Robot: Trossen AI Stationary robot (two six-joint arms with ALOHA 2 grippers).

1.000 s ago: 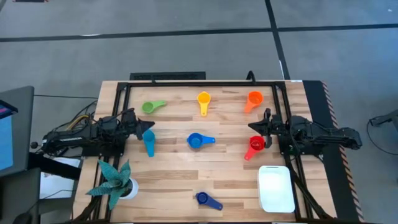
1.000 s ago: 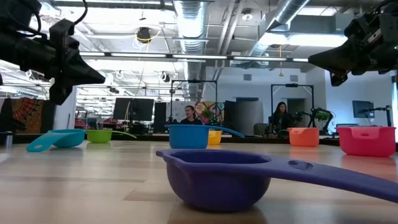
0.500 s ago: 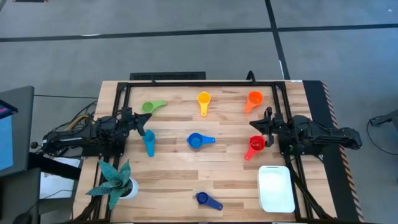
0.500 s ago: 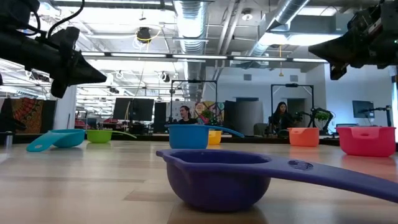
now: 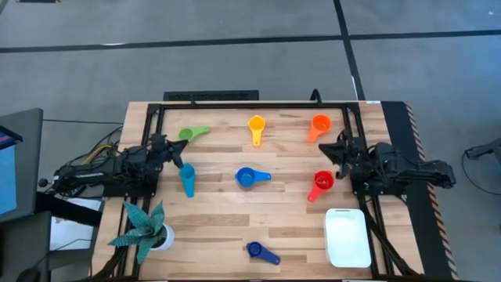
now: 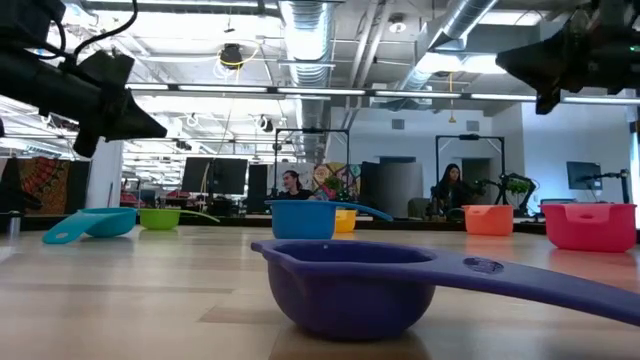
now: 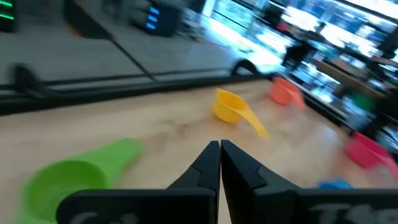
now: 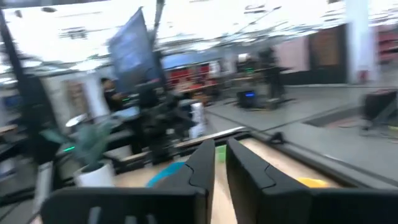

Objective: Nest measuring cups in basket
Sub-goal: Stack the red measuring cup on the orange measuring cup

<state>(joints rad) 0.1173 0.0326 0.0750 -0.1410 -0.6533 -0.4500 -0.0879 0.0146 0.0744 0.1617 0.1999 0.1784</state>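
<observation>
Seven measuring cups lie apart on the wooden table: green [image 5: 192, 134], yellow [image 5: 256, 125], orange [image 5: 319, 125], teal [image 5: 188, 180], blue [image 5: 249, 177], red [image 5: 321, 184] and dark blue [image 5: 261, 251]. The white basket [image 5: 347, 237] sits at the near right corner with nothing in it. My left gripper [image 5: 181, 155] hovers shut between the green and teal cups; its wrist view shows the green cup [image 7: 68, 180] just ahead. My right gripper [image 5: 323, 148] hovers between the orange and red cups, its fingers [image 8: 205, 165] almost together. Neither touches a cup.
A teal spiky plant in a white pot [image 5: 145, 229] stands at the near left corner. A black frame [image 5: 235, 106] runs along the far edge and both sides of the table. In the low view the dark blue cup [image 6: 350, 285] fills the foreground. People sit in the room behind.
My left gripper has drawn back a little and swung toward the far edge, nearer the green cup. My right gripper has risen and swung toward the far edge, away from the red cup and toward the orange one. No cup has moved.
</observation>
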